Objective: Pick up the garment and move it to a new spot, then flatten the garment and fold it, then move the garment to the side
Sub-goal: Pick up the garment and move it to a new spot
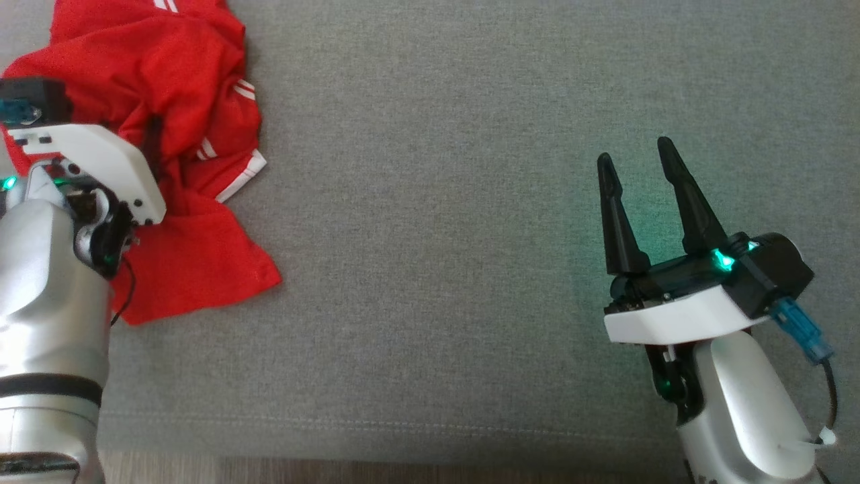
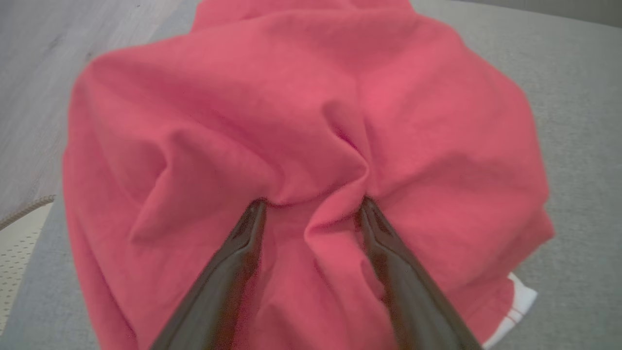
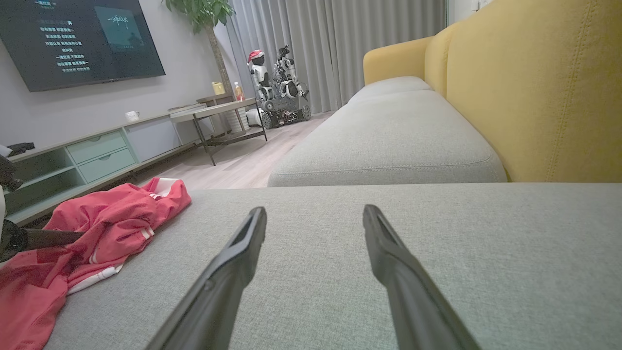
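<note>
Head view has the garment [image 1: 195, 101], a red cloth with white stripes, lying crumpled at the far left of the grey sofa seat [image 1: 437, 202] and reaching the upper edge of the picture. The silver left forearm comes up from the lower left corner, and its white wrist housing lies over the near part of the cloth. In the left wrist view the left gripper [image 2: 313, 206] stands with its two dark fingers [image 2: 233, 262] apart. Their tips are pressed down into the red cloth, and a raised fold of cloth sits in the gap between them, but it is not pinched. To the right of the garment the middle of the seat is bare grey fabric, with a strip of wooden floor [image 1: 269, 470] along the bottom edge. At the right, well apart from the garment, the right gripper [image 1: 635, 151] hovers over the seat with its jaws spread and nothing between them. In the right wrist view the yellow backrest [image 3: 534, 97] rises at the right side.
</note>
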